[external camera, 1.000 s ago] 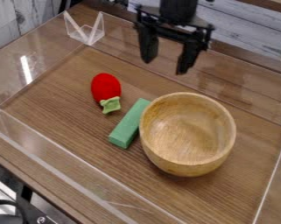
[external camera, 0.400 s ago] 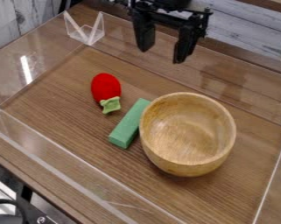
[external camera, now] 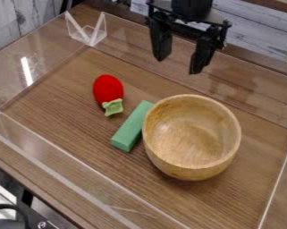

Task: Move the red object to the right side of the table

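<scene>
Gripper [external camera: 181,55] hangs above the far side of the table [external camera: 56,80], fingers spread and empty. Strawberry [external camera: 106,89] lies left of the green block [external camera: 132,125] and wooden bowl [external camera: 192,135]. Risk, I think: carrying it right too low can hit the bowl.

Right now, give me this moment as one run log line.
gripper: open, empty, above table | red object: untouched, left of green block | wooden bowl: empty | move: not begun
</scene>
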Controlling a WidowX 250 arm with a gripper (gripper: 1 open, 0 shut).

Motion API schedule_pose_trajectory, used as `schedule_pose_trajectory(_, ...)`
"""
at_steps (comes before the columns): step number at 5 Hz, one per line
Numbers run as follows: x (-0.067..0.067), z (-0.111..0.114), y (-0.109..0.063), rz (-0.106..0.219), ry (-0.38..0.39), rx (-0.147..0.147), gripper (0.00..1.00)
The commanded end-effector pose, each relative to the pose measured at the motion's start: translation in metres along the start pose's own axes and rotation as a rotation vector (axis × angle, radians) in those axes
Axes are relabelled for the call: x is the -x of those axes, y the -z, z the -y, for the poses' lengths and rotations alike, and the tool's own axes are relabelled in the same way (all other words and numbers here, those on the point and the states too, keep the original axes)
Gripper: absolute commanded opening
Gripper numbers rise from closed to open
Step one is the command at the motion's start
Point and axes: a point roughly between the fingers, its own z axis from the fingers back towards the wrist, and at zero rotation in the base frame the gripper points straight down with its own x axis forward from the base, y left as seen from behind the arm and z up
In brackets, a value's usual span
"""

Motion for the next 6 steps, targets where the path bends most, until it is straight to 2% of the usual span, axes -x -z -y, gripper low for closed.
schedule_pose_trajectory(1, 0.003, -0.017, -0.021, 0.062, -0.039, -0.010, 1.00)
schedule_pose_trajectory(2, 0.004, -0.019, -0.016, 0.066, -0.013, -0.016, 1.00)
schedule_pose_trajectory(3, 0.004, -0.011, -0.012, 0.079, 0.012, -0.018, 1.00)
schedule_pose_trajectory(4, -0.008, -0.001, -0.023, 0.088, 0.013, -0.021, 1.00)
schedule_pose_trajectory(5, -0.019, 0.005, -0.026, 0.088, 0.017, -0.024, 1.00)
schedule_pose_trajectory(6, -0.025, 0.008, -0.021, 0.062, 0.032, -0.023, 1.00)
